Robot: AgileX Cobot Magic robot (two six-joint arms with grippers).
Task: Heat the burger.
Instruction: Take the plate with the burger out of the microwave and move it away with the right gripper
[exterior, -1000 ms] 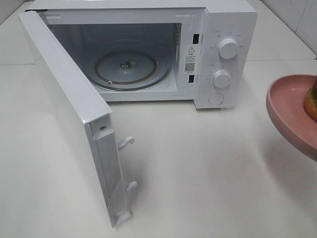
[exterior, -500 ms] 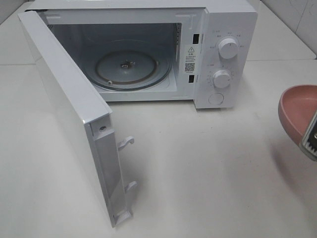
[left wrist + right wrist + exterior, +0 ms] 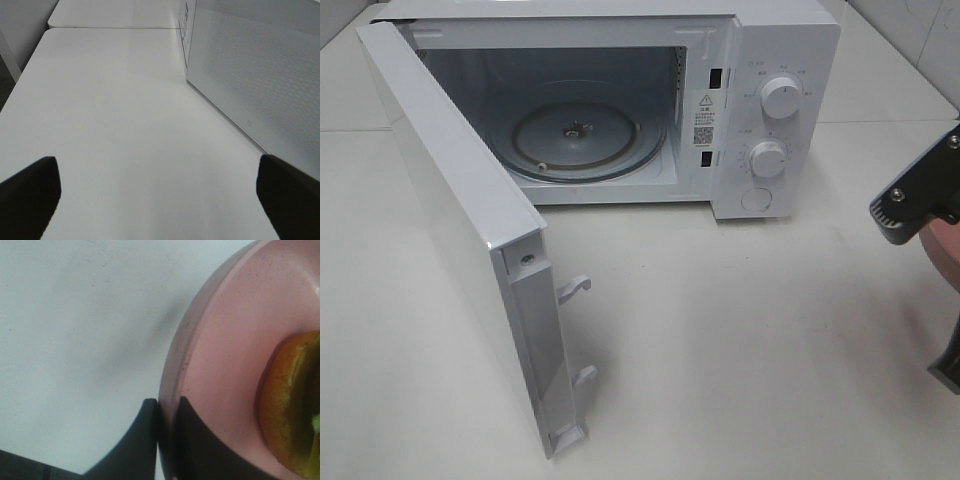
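microwave: white, sitting at the 12 o'clock end of the table, cavity wide open to the camera

door: swung all the way out, running from the cavity's left side toward 7 o'clock, latch hooks showing on its free edge

turntable: glass, lying flat on the cavity floor, nothing on it

right gripper: way over at 3 o'clock in the high view, mostly cut off by the frame. Wrist cam shows the two dark fingers pinched tight on the plate's rim, one each side of the edge

plate: pink, round; just a sliver of it peeks out behind the gripper in the high view

burger: on the plate, well in from the pinched rim. Only a golden-brown bun edge and a bit of green show, so I honestly can't tell which way it's stacked or whether it's upright

left gripper: fingers spread wide apart, holding nothing, hovering over bare table with the outer face of the microwave door just beside it

knobs: two dials stacked on the control panel, right of the cavity
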